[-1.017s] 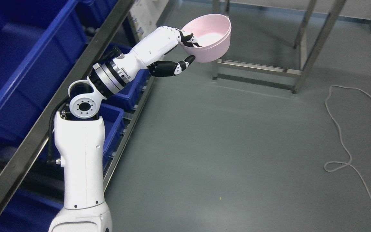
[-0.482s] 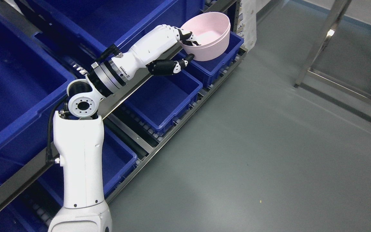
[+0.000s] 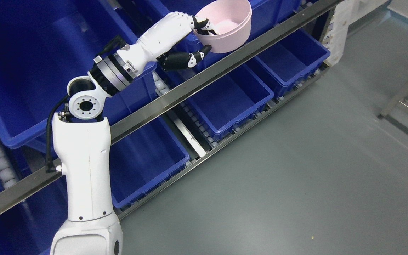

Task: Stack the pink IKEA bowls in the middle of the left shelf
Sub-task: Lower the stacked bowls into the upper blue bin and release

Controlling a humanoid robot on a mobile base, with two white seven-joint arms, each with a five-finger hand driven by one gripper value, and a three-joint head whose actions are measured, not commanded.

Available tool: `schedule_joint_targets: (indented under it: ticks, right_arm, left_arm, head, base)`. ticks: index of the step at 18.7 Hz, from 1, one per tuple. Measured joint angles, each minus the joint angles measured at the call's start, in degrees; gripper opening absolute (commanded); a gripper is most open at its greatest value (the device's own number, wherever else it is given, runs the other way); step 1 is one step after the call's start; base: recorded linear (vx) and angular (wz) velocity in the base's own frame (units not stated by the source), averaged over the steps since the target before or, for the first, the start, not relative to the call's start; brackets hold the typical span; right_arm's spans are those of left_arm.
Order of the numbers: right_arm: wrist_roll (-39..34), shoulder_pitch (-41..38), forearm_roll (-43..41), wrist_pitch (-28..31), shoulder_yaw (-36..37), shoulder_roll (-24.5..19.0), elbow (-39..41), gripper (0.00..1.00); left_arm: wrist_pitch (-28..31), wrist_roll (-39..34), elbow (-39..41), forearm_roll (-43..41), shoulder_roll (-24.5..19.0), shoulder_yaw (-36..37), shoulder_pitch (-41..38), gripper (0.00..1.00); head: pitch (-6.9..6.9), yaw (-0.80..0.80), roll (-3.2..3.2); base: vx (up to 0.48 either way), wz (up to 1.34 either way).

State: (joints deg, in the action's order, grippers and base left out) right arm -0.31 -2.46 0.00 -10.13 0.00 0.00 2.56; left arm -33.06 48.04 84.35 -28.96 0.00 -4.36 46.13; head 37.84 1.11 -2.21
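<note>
The left hand [image 3: 198,42] has its fingers [image 3: 204,26] clamped on the rim of the pink bowl [image 3: 227,26], held upright above the shelf rail [image 3: 225,65]. Keep it level; lower slowly into the blue bin [image 3: 23,71] behind.

A glossy white shell is seen on the left arm [image 3: 83,177], with small dark screw dots along its lower edge. A round white elbow joint [image 3: 83,106] is ringed with bolt holes. A black cable [image 3: 50,138] is looped beside it. Silver and black rings mark the wrist [image 3: 110,72]. The left hand [image 3: 186,42] is white-backed, with black fingers [image 3: 175,62] jointed in white.
</note>
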Motion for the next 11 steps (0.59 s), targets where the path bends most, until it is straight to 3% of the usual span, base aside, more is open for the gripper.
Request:
schedule_joint_targets:
  ticks: [4, 11]
  right_arm:
    - [0.0, 0.01, 0.0, 0.0, 0.0, 0.0, 0.0, 1.0]
    - [0.0, 0.0, 0.0, 0.0, 0.0, 0.0, 0.0, 1.0]
  left_arm:
    - [4.04, 1.25, 0.03, -0.36, -1.14, -0.88, 3.3, 0.04]
    - [10.04, 4.21, -0.37, -3.48, -7.65, -1.6, 5.2, 0.05]
  head:
    - [-0.01, 0.0, 0.0]
    - [-0.01, 0.0, 0.0]
  base:
    - [-0.008, 0.55]
    - [0.011, 0.36]
